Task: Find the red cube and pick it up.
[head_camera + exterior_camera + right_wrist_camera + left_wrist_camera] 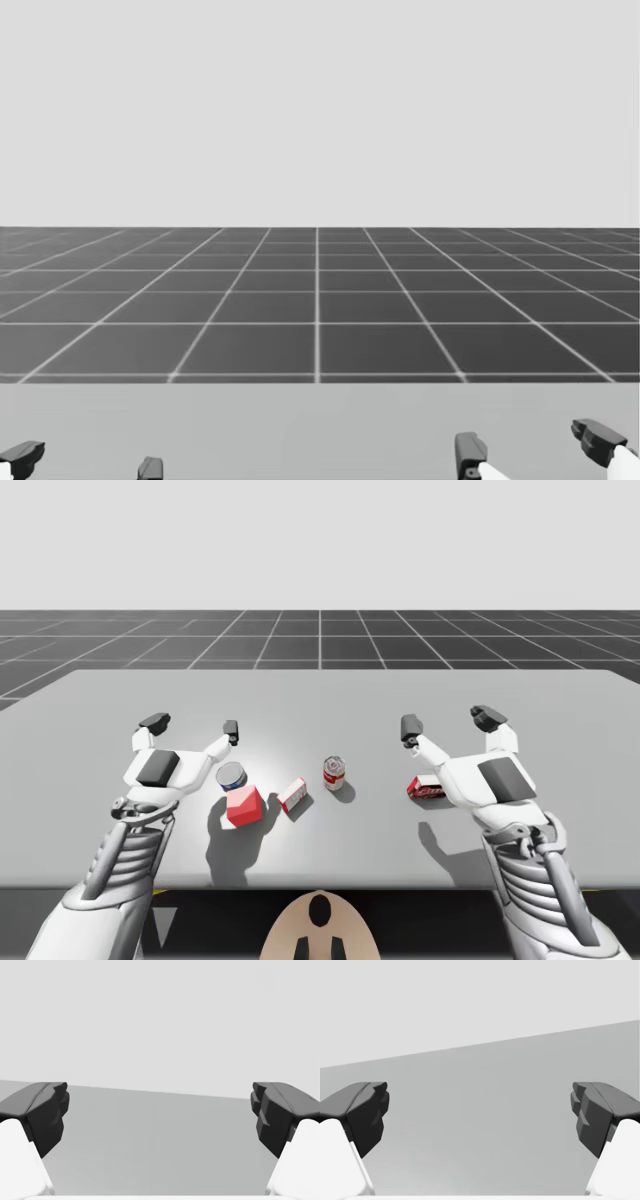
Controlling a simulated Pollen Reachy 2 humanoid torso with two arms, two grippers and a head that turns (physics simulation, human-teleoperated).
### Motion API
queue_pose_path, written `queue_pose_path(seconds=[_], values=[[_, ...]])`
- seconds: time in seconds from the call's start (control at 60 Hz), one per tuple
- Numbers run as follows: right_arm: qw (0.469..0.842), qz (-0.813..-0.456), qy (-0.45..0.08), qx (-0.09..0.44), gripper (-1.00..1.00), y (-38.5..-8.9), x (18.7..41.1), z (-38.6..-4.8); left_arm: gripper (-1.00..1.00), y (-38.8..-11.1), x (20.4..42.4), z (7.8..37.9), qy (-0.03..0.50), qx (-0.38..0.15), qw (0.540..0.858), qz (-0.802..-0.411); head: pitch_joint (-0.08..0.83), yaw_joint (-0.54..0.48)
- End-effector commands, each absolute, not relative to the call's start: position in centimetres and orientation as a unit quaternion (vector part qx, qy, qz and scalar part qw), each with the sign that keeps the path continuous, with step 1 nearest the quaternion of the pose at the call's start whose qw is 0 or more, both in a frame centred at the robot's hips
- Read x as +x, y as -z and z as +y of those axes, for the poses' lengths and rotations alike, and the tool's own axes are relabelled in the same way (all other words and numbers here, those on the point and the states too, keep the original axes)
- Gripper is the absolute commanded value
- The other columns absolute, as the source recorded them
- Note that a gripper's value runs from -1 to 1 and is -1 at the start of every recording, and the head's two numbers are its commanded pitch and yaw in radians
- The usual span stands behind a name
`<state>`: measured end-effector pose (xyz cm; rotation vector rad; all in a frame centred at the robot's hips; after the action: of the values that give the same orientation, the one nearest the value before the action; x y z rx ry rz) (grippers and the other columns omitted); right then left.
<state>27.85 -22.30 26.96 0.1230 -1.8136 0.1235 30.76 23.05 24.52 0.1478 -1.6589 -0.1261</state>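
Left tool (192, 725) and right tool (448, 721) released, empty, above table (320, 700); red cube (244, 804) near left tool.

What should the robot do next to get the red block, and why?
Probably tilt my head down first. The head view looks out over the far edge of the table to the floor beyond, so it misses what lies close in. The high view shows the red cube on the table nearer to me than my open left gripper, so looking down should find it.

Red cube (244, 805), sitting flat on the grey table (350, 695), left of centre, near the front edge
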Motion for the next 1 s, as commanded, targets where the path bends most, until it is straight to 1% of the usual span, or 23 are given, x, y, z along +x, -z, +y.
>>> queue_pose_path(seconds=[0.017,0.1,0.183,0.367,0.383,0.5,0.7,0.85,1.0], values=[[0.61,-0.789,-0.05,0.054,-1.0,-26.8,27.66,-22.17,-1.0,-24.47,30.77,23.0,0.058,0.068,0.671,-0.736,0.001,0.0],[0.615,-0.786,-0.046,0.046,-1.0,-26.88,27.86,-22.12,-1.0,-24.47,30.77,22.98,0.058,0.068,0.671,-0.736,0.008,0.0],[0.622,-0.779,-0.048,0.056,-1.0,-26.97,27.95,-22.38,-1.0,-24.51,30.77,23.03,0.057,0.067,0.671,-0.736,0.036,-0.01],[0.621,-0.78,-0.049,0.051,-1.0,-26.91,28.0,-22.33,-1.0,-24.58,30.74,23.11,0.056,0.067,0.673,-0.735,0.185,-0.02],[0.62,-0.781,-0.048,0.048,-1.0,-26.91,28.01,-22.34,-1.0,-24.59,30.74,23.12,0.056,0.068,0.673,-0.735,0.213,-0.02],[0.62,-0.782,-0.049,0.047,-1.0,-26.91,28.01,-22.37,-1.0,-24.6,30.73,23.14,0.057,0.068,0.673,-0.734,0.292,-0.01],[0.62,-0.781,-0.056,0.046,-1.0,-26.86,27.98,-22.33,-1.0,-24.61,30.76,23.27,0.056,0.07,0.674,-0.734,0.453,0.04],[0.62,-0.781,-0.06,0.047,-1.0,-26.9,27.92,-22.22,-1.0,-24.63,30.77,23.28,0.057,0.071,0.674,-0.733,0.523,0.09],[0.622,-0.778,-0.066,0.049,-1.0,-26.85,27.89,-22.09,-1.0,-24.58,30.85,23.34,0.058,0.072,0.674,-0.732,0.614,0.17]])
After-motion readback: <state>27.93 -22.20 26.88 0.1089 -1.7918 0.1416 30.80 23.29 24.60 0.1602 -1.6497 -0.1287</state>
